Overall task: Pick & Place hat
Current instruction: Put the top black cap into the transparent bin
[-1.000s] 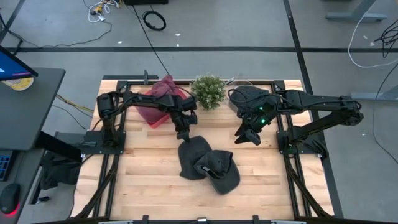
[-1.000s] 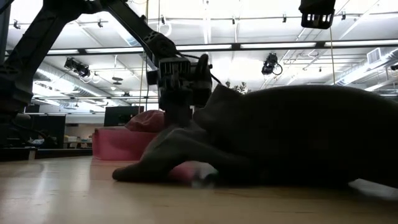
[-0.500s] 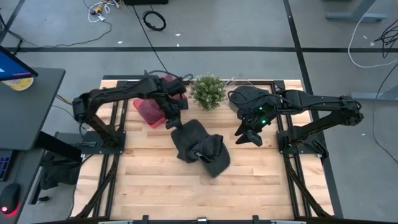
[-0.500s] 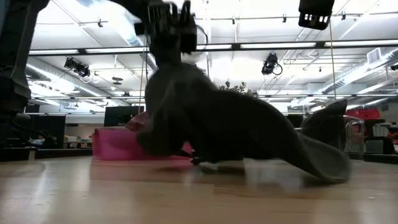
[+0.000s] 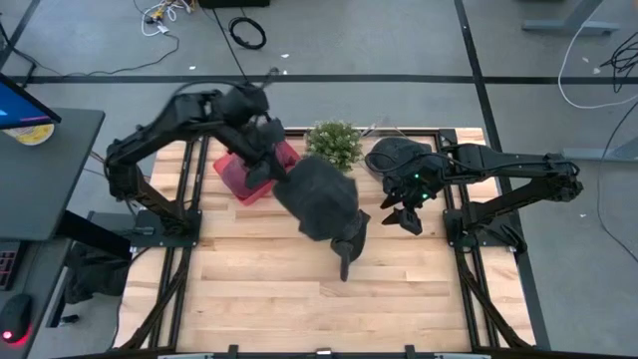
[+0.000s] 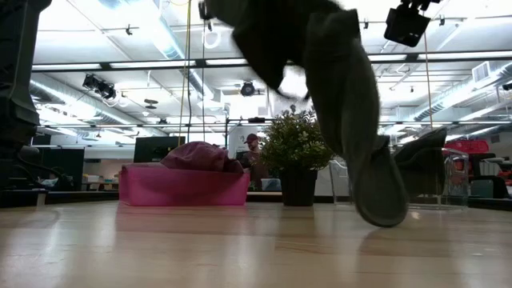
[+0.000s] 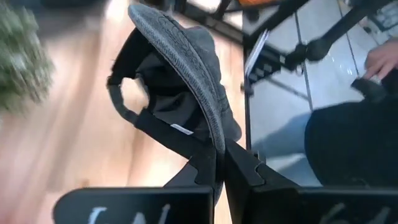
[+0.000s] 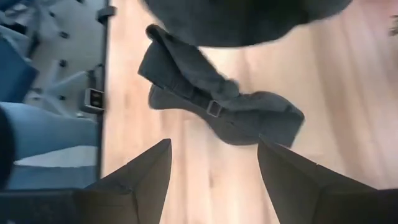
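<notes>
My left gripper [image 5: 263,158] is shut on a dark grey cap [image 5: 317,194] and stands high above the table, near the pink bin. The cap hangs below it [image 6: 320,72], its lower end [image 6: 376,196] clear of the wood. The left wrist view shows the cap [image 7: 180,68] with its open back and strap. My right gripper [image 5: 404,215] hovers open on the table's right side, beside the cap. In its own view the fingers [image 8: 211,165] stand apart, with a second dark cap's strap and buckle [image 8: 214,109] ahead of them. My left gripper [image 7: 219,149] pinches the cap's curved stiff edge [image 7: 211,127] between its two fingers, only at one spot on that edge. The cap is lifted clear of the table and hangs slack below the fingers, with the second cap below it, brim lowest.
A pink bin [image 5: 239,179] holding a maroon hat stands at the far left [image 6: 180,186]. A potted plant [image 5: 334,147] stands at the far middle [image 6: 294,152]. Another dark hat [image 5: 397,155] lies by the far right edge. A person's legs show beyond the table [image 8: 37,140].
My left gripper has risen steeply and drawn toward the far left, over the pink bin. The cap, which lay spread on the wood, has been pulled up from one edge and now hangs clear of the table. My right gripper has shifted slightly.
</notes>
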Motion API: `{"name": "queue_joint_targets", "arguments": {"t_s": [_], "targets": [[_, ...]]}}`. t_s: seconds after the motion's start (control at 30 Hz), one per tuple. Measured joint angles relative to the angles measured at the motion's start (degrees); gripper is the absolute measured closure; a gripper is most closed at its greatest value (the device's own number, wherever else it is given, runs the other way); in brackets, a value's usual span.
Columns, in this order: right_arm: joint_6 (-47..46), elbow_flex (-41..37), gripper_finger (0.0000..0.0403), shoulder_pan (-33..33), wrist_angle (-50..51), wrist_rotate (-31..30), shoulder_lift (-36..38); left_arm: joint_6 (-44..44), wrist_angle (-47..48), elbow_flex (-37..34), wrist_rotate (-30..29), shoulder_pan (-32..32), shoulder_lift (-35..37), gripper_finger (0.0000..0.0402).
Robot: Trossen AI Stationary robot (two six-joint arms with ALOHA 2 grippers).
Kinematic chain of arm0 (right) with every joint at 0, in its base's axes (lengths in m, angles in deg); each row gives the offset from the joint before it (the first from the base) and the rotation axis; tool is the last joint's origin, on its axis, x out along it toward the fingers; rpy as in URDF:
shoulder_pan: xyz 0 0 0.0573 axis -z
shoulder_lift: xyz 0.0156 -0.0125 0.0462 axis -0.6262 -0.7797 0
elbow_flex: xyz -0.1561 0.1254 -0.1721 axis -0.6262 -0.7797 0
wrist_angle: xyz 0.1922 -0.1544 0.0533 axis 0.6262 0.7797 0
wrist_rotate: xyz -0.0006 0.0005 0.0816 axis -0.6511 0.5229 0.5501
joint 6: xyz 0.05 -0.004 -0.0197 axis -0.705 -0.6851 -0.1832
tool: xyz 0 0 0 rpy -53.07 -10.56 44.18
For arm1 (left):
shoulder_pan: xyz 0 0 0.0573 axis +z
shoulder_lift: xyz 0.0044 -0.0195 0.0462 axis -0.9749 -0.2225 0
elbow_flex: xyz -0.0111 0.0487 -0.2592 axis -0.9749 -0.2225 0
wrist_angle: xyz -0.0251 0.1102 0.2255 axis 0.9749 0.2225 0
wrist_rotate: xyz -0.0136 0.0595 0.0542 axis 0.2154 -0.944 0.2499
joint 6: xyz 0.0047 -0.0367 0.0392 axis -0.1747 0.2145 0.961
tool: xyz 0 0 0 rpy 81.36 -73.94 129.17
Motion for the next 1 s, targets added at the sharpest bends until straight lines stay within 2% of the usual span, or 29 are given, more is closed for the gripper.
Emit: {"name": "queue_joint_targets", "arguments": {"t_s": [0.33,0.47,0.6,0.77,0.87,1.0], "targets": [[0.5,0.0,0.0162,0.0,-1.1,-15.8,1.2,-1.0,0.0,14.7,-18.0,-3.3,0.0,0.039],[-0.4,0.0,0.0173,0.0,-5.5,-21.3,4.0,-1.1,-0.3,17.6,-24.6,-5.1,0.0,0.039],[-2.5,0.0,0.0189,0.0,-13.5,-27.2,7.9,-2.1,-1.7,18.4,-28.7,-6.8,0.0,0.039],[-5.4,0.0,0.0184,0.0,-20.1,-26.3,10.8,-2.1,-5.2,18.4,-30.6,-8.4,-0.1,0.039],[-6.6,0.0,0.0151,0.0,-19.9,-24.7,11.4,-2.1,-7.5,18.4,-30.8,-9.1,-0.1,0.039],[-6.8,0.0,0.0088,0.0,-22.4,-21.0,12.2,-2.0,-8.7,18.4,-32.0,-10.0,-0.1,0.039]]}}
